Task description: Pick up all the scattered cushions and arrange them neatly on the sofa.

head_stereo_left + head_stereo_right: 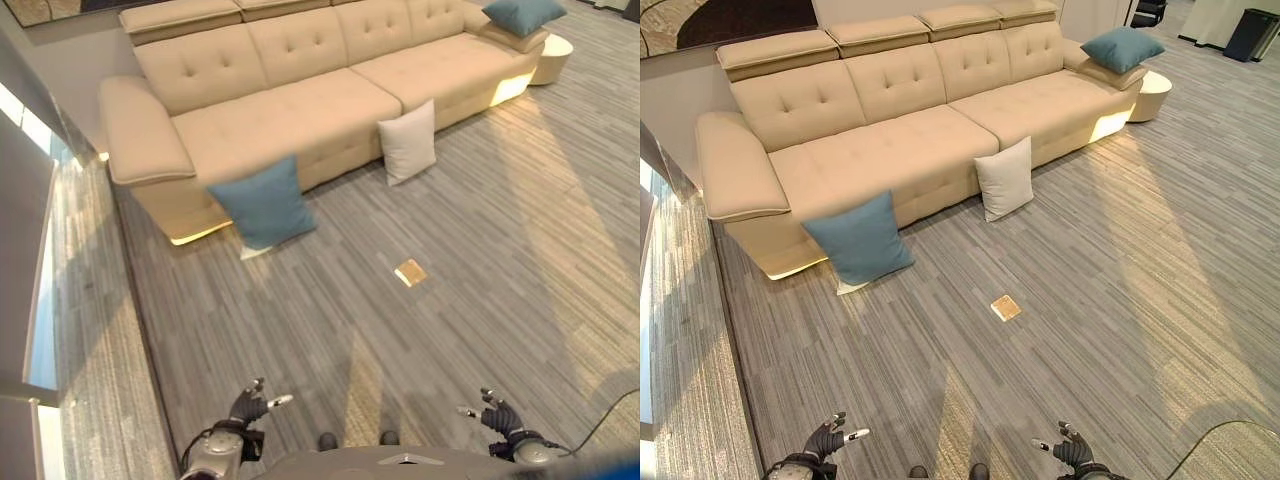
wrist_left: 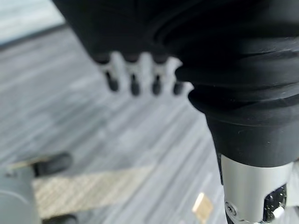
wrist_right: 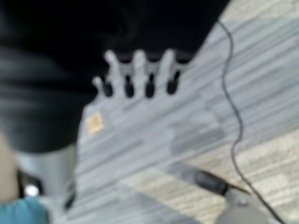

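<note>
1. At the bottom edge of my head view I see the left hand (image 1: 248,406) at lower left and the right hand (image 1: 497,413) at lower right, both with fingers spread loose and holding nothing, hanging over the grey striped carpet (image 1: 480,260).
2. Further up, near the frame's centre, a small brass floor plate (image 1: 410,272) sits flush in the carpet.
3. A blue cushion (image 1: 263,204) stands on the floor left of centre, leaning on the sofa's front edge.
4. A white cushion (image 1: 408,142) leans on the sofa front, right of the blue one and well apart from it.
5. The beige sofa (image 1: 300,90) spans the upper frame.
6. A second blue cushion (image 1: 522,14) lies on its far armrest, upper right, beside a round white side table (image 1: 552,57).
</note>
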`<state>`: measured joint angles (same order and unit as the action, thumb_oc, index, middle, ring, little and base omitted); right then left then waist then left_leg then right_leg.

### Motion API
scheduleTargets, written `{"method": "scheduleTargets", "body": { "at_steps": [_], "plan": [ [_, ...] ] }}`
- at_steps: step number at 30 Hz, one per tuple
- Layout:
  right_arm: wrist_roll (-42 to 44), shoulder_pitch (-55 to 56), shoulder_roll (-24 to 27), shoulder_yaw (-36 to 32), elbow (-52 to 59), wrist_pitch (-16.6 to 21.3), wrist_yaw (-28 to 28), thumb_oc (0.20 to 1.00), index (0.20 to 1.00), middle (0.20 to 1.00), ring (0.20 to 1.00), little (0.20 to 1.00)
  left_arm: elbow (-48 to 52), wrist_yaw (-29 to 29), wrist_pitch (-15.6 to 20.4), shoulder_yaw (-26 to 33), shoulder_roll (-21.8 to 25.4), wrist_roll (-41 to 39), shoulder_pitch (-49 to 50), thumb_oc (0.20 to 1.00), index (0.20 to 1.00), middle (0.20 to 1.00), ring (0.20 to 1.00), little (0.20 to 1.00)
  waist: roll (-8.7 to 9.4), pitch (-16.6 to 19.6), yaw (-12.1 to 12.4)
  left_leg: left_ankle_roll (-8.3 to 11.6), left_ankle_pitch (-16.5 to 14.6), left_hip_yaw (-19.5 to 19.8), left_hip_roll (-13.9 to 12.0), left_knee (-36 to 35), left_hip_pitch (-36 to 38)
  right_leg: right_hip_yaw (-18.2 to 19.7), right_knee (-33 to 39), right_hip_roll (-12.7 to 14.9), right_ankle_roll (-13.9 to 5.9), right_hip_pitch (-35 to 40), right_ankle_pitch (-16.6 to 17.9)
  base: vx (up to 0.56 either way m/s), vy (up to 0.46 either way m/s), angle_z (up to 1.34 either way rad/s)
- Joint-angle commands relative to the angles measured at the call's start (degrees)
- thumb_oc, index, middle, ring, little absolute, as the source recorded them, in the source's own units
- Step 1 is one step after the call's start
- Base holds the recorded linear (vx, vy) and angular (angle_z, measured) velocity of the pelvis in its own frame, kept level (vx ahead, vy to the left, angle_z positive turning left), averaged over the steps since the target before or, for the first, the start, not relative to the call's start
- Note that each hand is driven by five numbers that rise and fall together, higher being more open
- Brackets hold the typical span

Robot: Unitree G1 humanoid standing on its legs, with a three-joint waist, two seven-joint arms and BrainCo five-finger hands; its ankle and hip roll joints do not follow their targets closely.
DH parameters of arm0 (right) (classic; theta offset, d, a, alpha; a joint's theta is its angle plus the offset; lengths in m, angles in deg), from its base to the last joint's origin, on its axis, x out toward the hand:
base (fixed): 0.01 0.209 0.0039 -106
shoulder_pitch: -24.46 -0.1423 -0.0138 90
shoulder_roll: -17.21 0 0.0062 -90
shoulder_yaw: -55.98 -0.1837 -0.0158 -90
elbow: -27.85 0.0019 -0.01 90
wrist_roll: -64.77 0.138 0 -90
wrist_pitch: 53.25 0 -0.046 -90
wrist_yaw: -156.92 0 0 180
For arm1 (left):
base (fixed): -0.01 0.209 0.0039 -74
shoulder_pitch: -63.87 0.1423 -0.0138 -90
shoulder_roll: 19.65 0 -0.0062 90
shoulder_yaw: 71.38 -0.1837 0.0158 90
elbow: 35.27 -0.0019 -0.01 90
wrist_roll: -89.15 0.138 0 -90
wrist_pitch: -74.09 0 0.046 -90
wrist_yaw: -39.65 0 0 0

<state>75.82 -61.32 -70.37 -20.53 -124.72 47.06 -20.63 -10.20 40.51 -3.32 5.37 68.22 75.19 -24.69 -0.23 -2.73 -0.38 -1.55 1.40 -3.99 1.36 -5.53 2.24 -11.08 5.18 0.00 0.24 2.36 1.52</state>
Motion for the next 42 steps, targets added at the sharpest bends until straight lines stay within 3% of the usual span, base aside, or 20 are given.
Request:
{"method": "scheduleTargets", "body": {
  "at_steps": [1, 17, 24, 29, 31, 33, 36, 39, 42],
  "plan": [
    [0.4, -2.1, 0.3, 0.9, -1.5, 0.7, -0.2, 1.0, 1.0, 1.0, 1.0, 1.0, -2.9, 0.4, 1.3, 1.8, -1.0, 0.8, -3.4, 1.0, 1.0, 1.0, 1.0, 1.0, 1.74, 0.5, 0.5, 3.4, -1.9, -2.1, -1.7, 0.5, 0.3, 0.9, -0.2, 5.4, -7.4, 0.9, -0.6, 0.0, 0.0, 0.0],
    [-0.4, -3.2, 0.0, 1.9, -1.9, 0.0, -0.1, 1.0, 1.0, 1.0, 1.0, 1.0, -2.7, 1.0, 1.0, 2.0, -1.5, 0.4, -3.4, 1.0, 1.0, 1.0, 1.0, 1.0, 2.19, 0.3, 1.4, 2.4, -2.9, -1.8, -1.2, 0.5, 1.6, 1.2, -0.2, 5.4, -7.46, 2.0, -0.8, 0.0, 0.007, 0.0],
    [-0.8, -4.9, -0.1, 3.2, -0.3, -0.2, -0.3, 1.0, 1.0, 1.0, 1.0, 1.0, -2.7, 1.1, 1.0, 1.0, -1.4, 1.0, -4.1, 1.0, 1.0, 1.0, 1.0, 1.0, 2.8, -1.2, 2.5, 0.82, -3.1, -1.1, 0.4, 1.4, -0.1, 2.3, -1.9, 6.5, -8.09, 0.1, -0.5, 0.01, 0.073, -0.03],
    [-1.4, -5.9, -1.0, 3.9, 0.1, -0.4, -0.5, 1.0, 1.0, 1.0, 1.0, 1.0, -2.4, 1.4, 0.9, 0.7, -1.4, 1.3, -4.6, 1.0, 1.0, 1.0, 1.0, 1.0, 3.06, -2.1, 3.0, -0.37, -3.3, 0.0, 1.2, 1.4, -0.6, 2.1, -9.8, 8.1, -8.8, -3.7, -0.4, 0.02, 0.098, 0.0],
    [-1.8, -6.5, -0.9, 4.8, 1.1, -0.4, -0.6, 1.0, 1.0, 1.0, 1.0, 1.0, -1.8, 1.5, 0.9, 0.3, -1.3, 1.1, -5.0, 1.0, 1.0, 1.0, 1.0, 1.0, 3.07, -3.5, 2.7, -0.94, -2.9, 0.8, 1.5, 1.5, -0.2, 2.4, -15.3, 8.6, -9.34, -6.3, 1.5, 0.04, 0.115, 0.08],
    [-1.7, -6.8, -0.8, 5.5, 2.6, -0.1, -0.8, 1.0, 1.0, 1.0, 1.0, 1.0, -1.2, 1.5, 1.0, 0.1, -1.2, 0.7, -5.3, 1.0, 1.0, 1.0, 1.0, 1.0, 2.33, -4.5, 2.4, -1.48, -3.1, 1.8, 1.5, 1.3, 0.9, 3.6, -21.6, 7.0, -8.59, -9.6, 0.9, 0.16, 0.13, 0.31],
    [-1.0, -6.6, -0.4, 6.2, 3.4, 0.3, -1.1, 1.0, 1.0, 1.0, 1.0, 1.0, -1.1, 1.5, 1.3, -0.5, -1.3, 0.2, -5.6, 1.0, 1.0, 1.0, 1.0, 1.0, 2.61, -4.2, 1.4, -1.37, -3.4, 4.1, 2.1, 0.7, 2.1, 6.9, -18.5, 1.8, -6.94, -10.9, -2.6, 0.18, 0.018, 0.52],
    [-0.6, -7.0, 0.1, 6.8, 4.4, 0.6, -1.0, 1.0, 1.0, 1.0, 1.0, 1.0, -0.9, 1.6, 1.5, -1.0, -1.2, -0.2, -6.3, 1.0, 1.0, 1.0, 1.0, 1.0, 3.34, -4.7, 1.0, -1.38, -4.4, 6.3, 3.2, 0.5, 2.9, 7.5, -13.3, -0.2, -6.52, -13.6, -0.6, 0.17, -0.061, 0.49],
    [-0.6, -6.7, 0.5, 6.5, 5.4, 0.6, -1.2, 1.0, 1.0, 1.0, 1.0, 1.0, 0.2, 1.4, 1.8, -1.6, -1.3, -0.7, -6.6, 1.0, 1.0, 1.0, 1.0, 1.0, 3.52, -5.0, 0.1, -1.27, -5.4, 8.6, 3.9, 1.0, 4.0, 7.6, -11.2, -0.3, -6.81, -14.1, 0.2, 0.16, -0.05, 0.48]
  ]
}}
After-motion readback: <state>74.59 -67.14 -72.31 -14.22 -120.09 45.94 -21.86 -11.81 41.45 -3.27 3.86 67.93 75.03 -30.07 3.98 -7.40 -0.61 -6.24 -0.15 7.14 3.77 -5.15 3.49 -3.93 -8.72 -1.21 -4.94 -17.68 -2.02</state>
